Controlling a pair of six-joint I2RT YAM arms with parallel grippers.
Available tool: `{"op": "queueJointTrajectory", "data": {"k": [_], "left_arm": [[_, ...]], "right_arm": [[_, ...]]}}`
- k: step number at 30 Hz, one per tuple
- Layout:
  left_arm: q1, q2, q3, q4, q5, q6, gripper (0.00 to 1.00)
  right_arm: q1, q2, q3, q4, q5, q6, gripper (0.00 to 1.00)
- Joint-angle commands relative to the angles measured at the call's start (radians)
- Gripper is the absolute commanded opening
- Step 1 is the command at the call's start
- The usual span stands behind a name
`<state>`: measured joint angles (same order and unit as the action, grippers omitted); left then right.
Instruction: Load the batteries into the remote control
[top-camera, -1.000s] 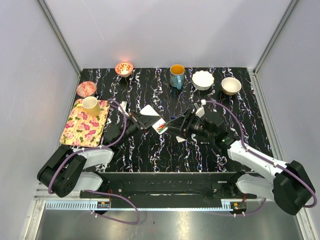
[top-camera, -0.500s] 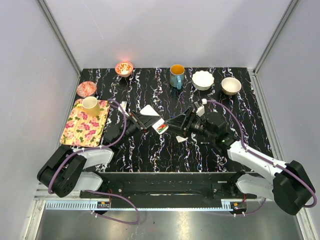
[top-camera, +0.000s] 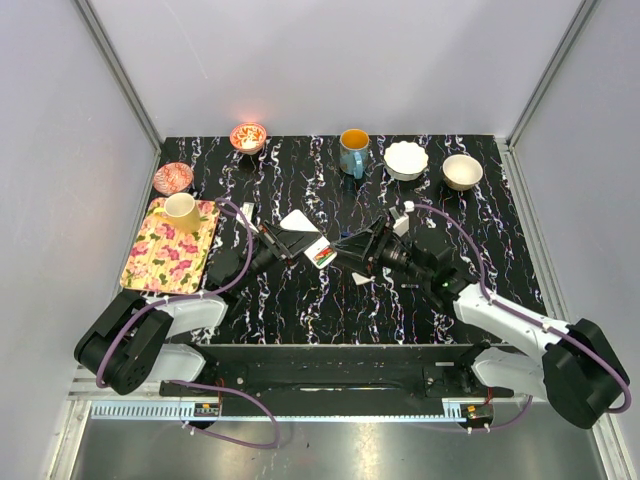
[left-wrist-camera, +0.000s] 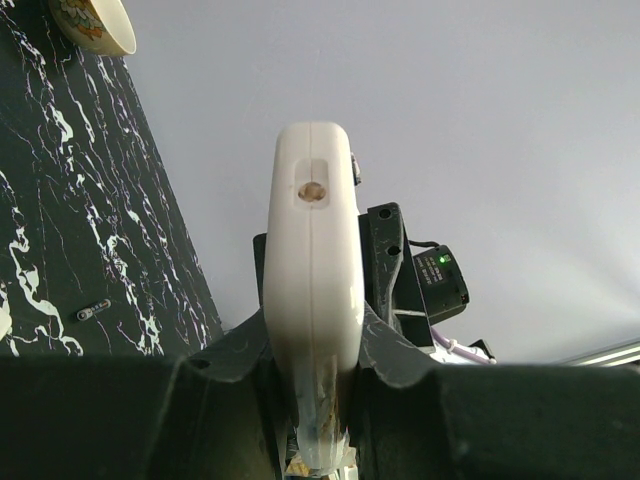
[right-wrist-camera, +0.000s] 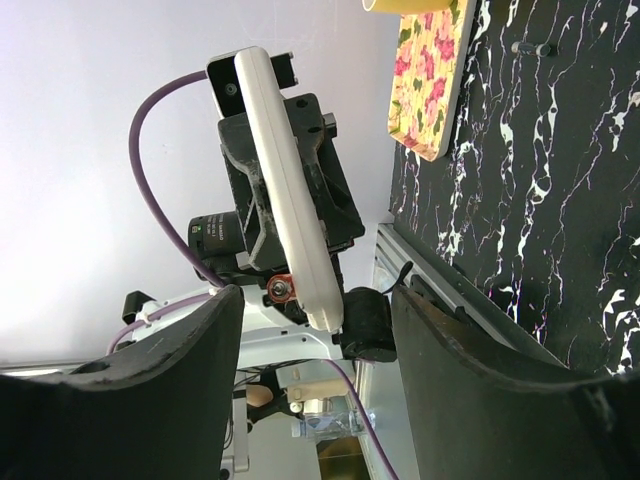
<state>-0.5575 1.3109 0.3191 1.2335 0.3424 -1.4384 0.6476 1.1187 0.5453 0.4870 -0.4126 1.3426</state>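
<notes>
The white remote control (top-camera: 320, 254) is held off the table in my left gripper (top-camera: 292, 243), which is shut on it. In the left wrist view the remote (left-wrist-camera: 312, 270) stands edge-on between the fingers of that gripper (left-wrist-camera: 315, 355). My right gripper (top-camera: 348, 245) is open just right of the remote. In the right wrist view the remote (right-wrist-camera: 285, 200) lies between its wide-open jaws (right-wrist-camera: 315, 305). A reddish-orange battery (right-wrist-camera: 280, 290) shows at the remote's near end. A small dark battery (right-wrist-camera: 530, 48) lies on the table near the tray. Another small dark one (left-wrist-camera: 95, 311) lies on the table.
A floral tray (top-camera: 172, 250) with a yellow cup (top-camera: 182, 212) is at the left. Two patterned bowls (top-camera: 248, 136), a blue mug (top-camera: 353, 152) and two pale bowls (top-camera: 407, 159) line the back edge. A white cover piece lies by the right gripper (top-camera: 360, 279).
My right gripper has moved a little up. The left gripper and the remote have stayed put.
</notes>
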Motion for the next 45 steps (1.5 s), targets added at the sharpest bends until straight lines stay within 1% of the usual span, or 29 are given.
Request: {"op": "queueJointTrajectory", "data": {"k": [1,5,9,23,31,36,45], "left_arm": [[-0.004,-0.022,0.026,0.431,-0.022,-0.002,0.0],[-0.004,-0.024,0.026,0.431,-0.023,-0.002,0.0],[-0.004,-0.029,0.026,0.431,-0.026,-0.001,0.0],[-0.005,-0.03,0.037,0.431,-0.028,-0.001,0.0],[-0.007,-0.022,0.057,0.431,-0.032,-0.002,0.0],[-0.01,-0.022,0.067,0.431,-0.033,-0.002,0.0],[-0.015,-0.016,0.089,0.431,-0.036,-0.004,0.0]], "right_arm": [[-0.006,0.015,-0.01,0.074,-0.012,0.02,0.66],[-0.006,0.027,-0.018,0.091,-0.017,0.032,0.66],[-0.006,0.036,-0.042,0.151,-0.012,0.067,0.65],[-0.006,0.098,-0.048,0.214,-0.051,0.096,0.64],[-0.008,0.112,-0.047,0.209,-0.058,0.095,0.63],[-0.006,0.131,-0.039,0.211,-0.074,0.093,0.6],[-0.005,0.148,-0.027,0.186,-0.094,0.076,0.58]]}}
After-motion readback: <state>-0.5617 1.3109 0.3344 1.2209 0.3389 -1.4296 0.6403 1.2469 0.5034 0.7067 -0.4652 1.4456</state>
